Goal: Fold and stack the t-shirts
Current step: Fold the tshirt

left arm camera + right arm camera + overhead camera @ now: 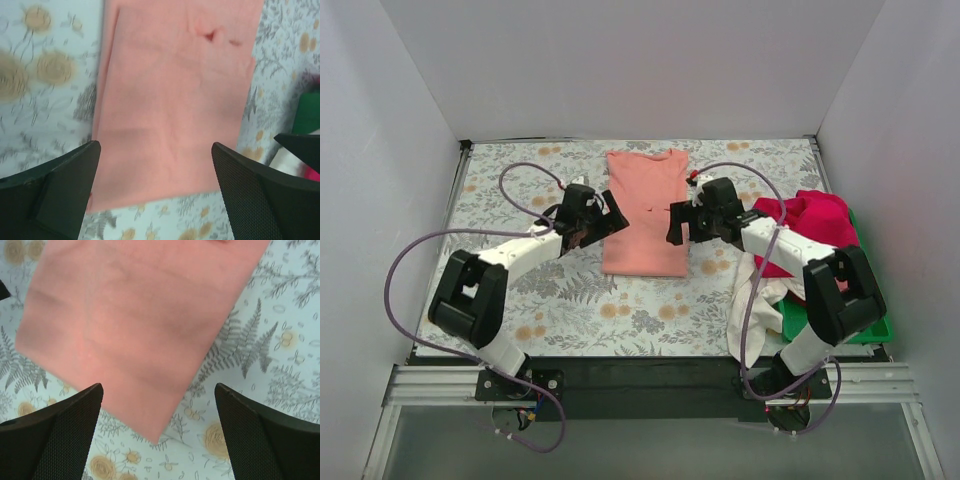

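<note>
A salmon-pink t-shirt point(645, 210) lies folded into a long rectangle in the middle of the floral table. It also shows in the left wrist view point(175, 105) and the right wrist view point(135, 325). My left gripper point(603, 218) is open and empty, above the shirt's left edge. My right gripper point(682, 222) is open and empty, above the shirt's right edge. A magenta t-shirt point(815, 222) and a white t-shirt point(752, 300) are heaped at the right. A red shirt cannot be made out in the heap.
A green plastic tray point(865, 330) sits at the right edge under the heap of shirts. White walls close in the table at the back and both sides. The floral cloth point(510, 180) covers the table.
</note>
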